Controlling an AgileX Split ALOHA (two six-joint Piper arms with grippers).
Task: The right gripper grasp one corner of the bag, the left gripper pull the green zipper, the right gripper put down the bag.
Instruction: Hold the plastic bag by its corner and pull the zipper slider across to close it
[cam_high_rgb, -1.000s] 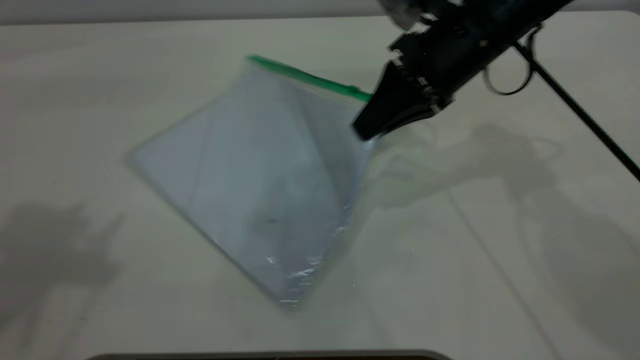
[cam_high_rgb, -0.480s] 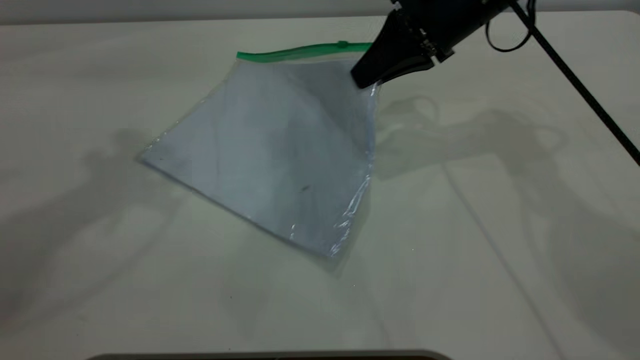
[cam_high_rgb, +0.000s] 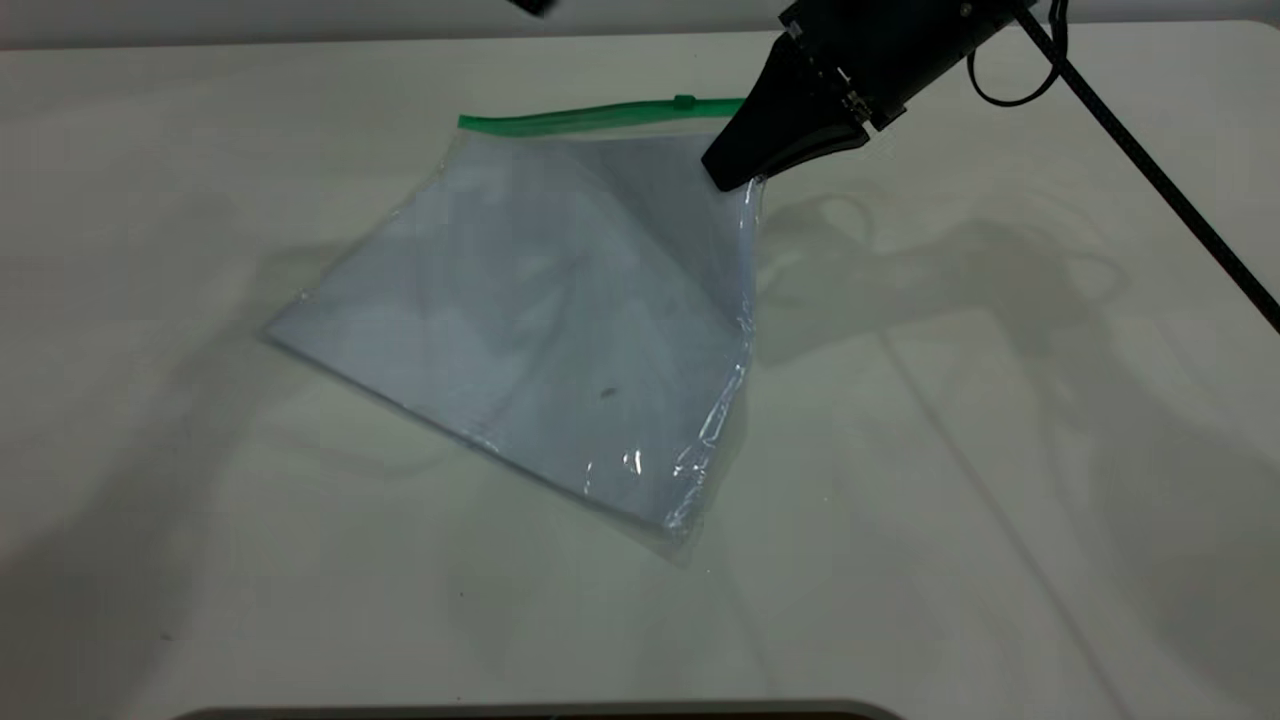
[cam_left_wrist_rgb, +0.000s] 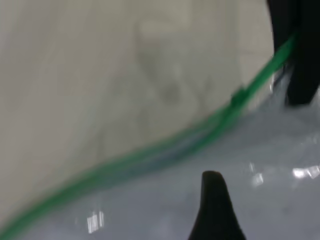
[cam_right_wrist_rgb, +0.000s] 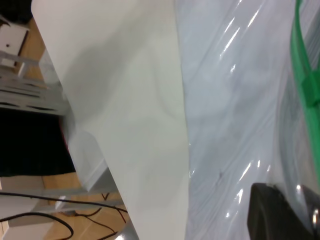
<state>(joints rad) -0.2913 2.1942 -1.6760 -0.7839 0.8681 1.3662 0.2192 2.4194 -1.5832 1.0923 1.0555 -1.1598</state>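
Right hand (cam_high_rgb: 733, 172): black, tapered, reaching in from the far right of the exterior view with a cable loop (cam_high_rgb: 1010, 75) trailing behind it. Its jaws are clamped together on the bag's corner (cam_high_rgb: 745, 150), at the end of the green strip, and hold that corner raised.

Bag (cam_high_rgb: 540, 310): large clear pouch with white sheets inside. It hangs tilted from the gripped corner; the opposite clear corners rest on the tabletop (cam_high_rgb: 1000, 500). Creased plastic glints along the edge below the right hand. In the right wrist view the bag (cam_right_wrist_rgb: 240, 115) fills much of the frame beside the pale tabletop (cam_right_wrist_rgb: 135, 125), with a dark jaw tip low in the picture.

Zipper (cam_high_rgb: 600, 114): bright green strip along the bag's far, raised edge, running from the free corner to the right hand. The slider (cam_high_rgb: 684, 102) sits on the strip near the gripped end. In the left wrist view the zipper (cam_left_wrist_rgb: 165, 150) crosses the frame as a curving green line, with the slider (cam_left_wrist_rgb: 238, 96) near the right hand's dark jaws.

Left hand (cam_left_wrist_rgb: 215, 207): one black wedge-shaped jaw tip shows in its own wrist view, over the clear plastic just beside the zipper. Whether its jaws are apart or together cannot be told.
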